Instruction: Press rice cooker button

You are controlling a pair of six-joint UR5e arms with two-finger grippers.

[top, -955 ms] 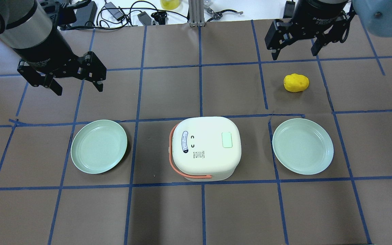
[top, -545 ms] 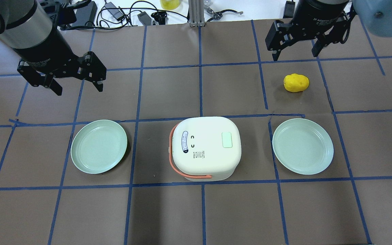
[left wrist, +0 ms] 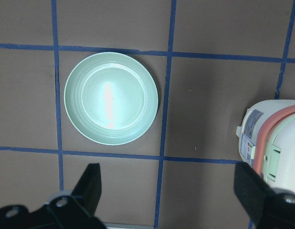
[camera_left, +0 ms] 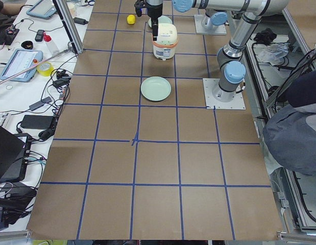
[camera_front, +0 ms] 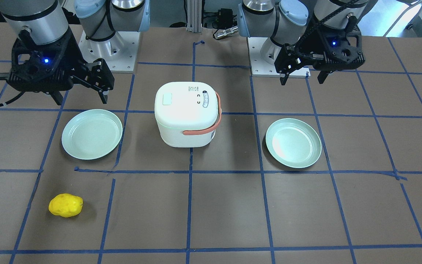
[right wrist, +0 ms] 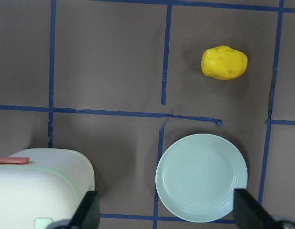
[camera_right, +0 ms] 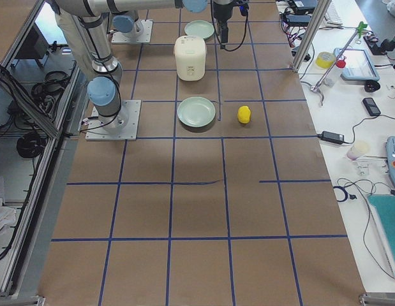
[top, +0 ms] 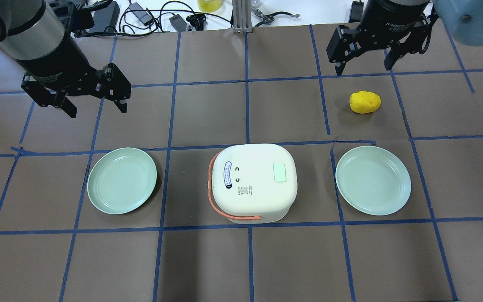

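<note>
The white rice cooker (top: 252, 182) with an orange handle stands in the middle of the table. Its pale green button (top: 280, 172) is on the lid, toward my right. It also shows in the front view (camera_front: 187, 113) with the button (camera_front: 167, 99). My left gripper (top: 97, 109) is open and empty, hovering beyond the left plate, far from the cooker. My right gripper (top: 364, 67) is open and empty, hovering at the far right beyond a yellow object. The left wrist view shows the cooker's edge (left wrist: 276, 143); the right wrist view shows its lid corner (right wrist: 42, 191).
Two pale green plates lie either side of the cooker, left (top: 122, 180) and right (top: 372, 180). A yellow lumpy object (top: 364, 102) lies beyond the right plate. Cables and tools sit along the table's far edge (top: 174, 19).
</note>
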